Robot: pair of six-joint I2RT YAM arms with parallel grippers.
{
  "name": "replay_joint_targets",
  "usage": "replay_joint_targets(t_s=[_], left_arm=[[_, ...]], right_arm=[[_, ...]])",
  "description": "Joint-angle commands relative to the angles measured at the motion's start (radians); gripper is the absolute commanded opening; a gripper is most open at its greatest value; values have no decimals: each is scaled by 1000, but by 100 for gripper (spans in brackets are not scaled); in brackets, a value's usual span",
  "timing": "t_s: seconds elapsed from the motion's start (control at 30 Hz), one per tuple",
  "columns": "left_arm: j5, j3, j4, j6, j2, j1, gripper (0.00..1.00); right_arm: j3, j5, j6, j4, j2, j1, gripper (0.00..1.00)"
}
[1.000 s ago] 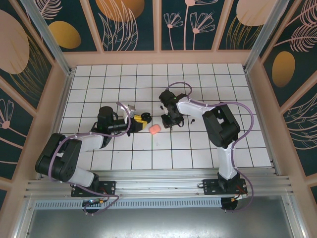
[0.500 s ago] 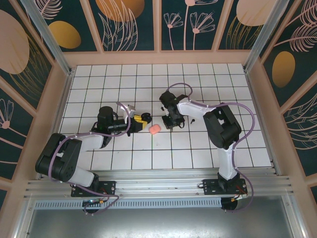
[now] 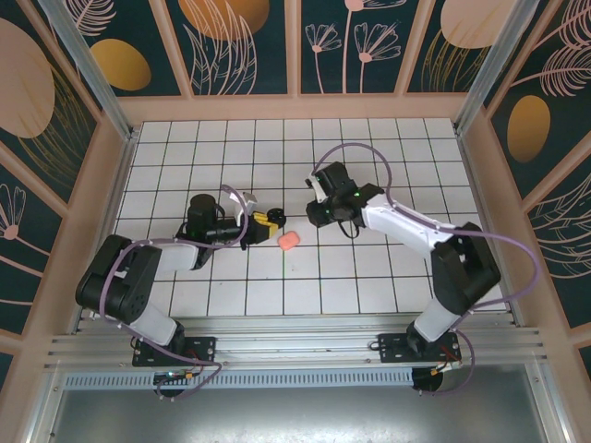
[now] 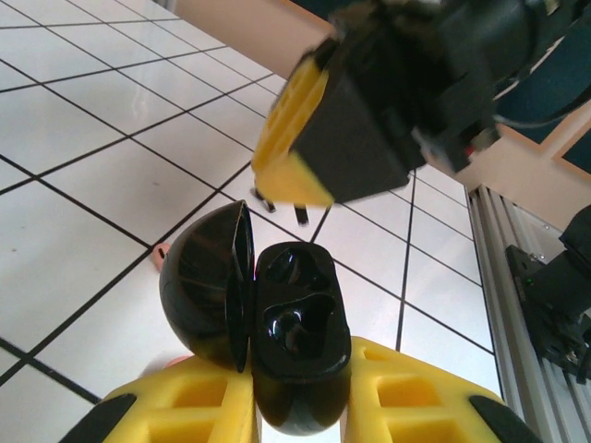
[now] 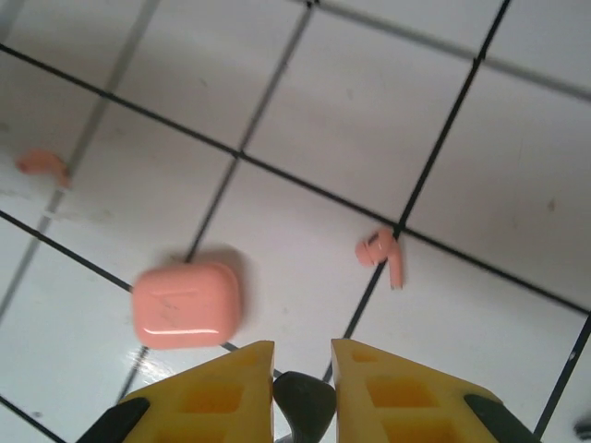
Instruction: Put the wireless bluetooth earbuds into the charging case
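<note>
Charging case [image 4: 286, 341], black, lid open, clamped in left gripper [image 4: 295, 406]: hold steady; lower right gripper [image 5: 303, 365], pinching dark piece [image 5: 303, 399], from twelve o'clock onto a well.

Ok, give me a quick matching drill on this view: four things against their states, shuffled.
Things: 1 pink case; 2 black case; 3 pink earbud; 4 right claw.
States: A held open in the left claw; B loose at a grid crossing; C shut on a small dark piece; D closed, lying on the table.
Pairs: 1-D, 2-A, 3-B, 4-C.
</note>
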State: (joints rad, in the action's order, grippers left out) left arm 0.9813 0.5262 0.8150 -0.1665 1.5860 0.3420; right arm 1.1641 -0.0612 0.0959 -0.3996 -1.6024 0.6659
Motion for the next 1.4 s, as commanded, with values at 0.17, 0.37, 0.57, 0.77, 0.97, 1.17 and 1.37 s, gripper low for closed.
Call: replay_joint_targets(t_s=[0.17, 0.37, 0.57, 0.77, 0.97, 1.17, 1.37], left_arm=[[59, 97, -32, 31, 43, 58, 21], [102, 137, -42, 29, 66, 69, 22], [119, 152, -44, 22, 71, 78, 22], [128, 163, -22, 4, 75, 84, 22], [131, 162, -4, -9, 68, 88, 22], [134, 157, 43, -44, 63, 92, 22], [132, 156, 53, -54, 56, 92, 22]], right_arm=[[-73, -149, -156, 212, 160, 9, 20], [-111, -229, -233, 301, 221, 22, 19], [-140, -253, -259, 359, 243, 51, 19], [-147, -236, -284, 386, 236, 84, 19], [-154, -202, -303, 385, 236, 96, 19], [-166, -195, -305, 400, 226, 103, 19], [-178, -194, -312, 405, 226, 112, 19]])
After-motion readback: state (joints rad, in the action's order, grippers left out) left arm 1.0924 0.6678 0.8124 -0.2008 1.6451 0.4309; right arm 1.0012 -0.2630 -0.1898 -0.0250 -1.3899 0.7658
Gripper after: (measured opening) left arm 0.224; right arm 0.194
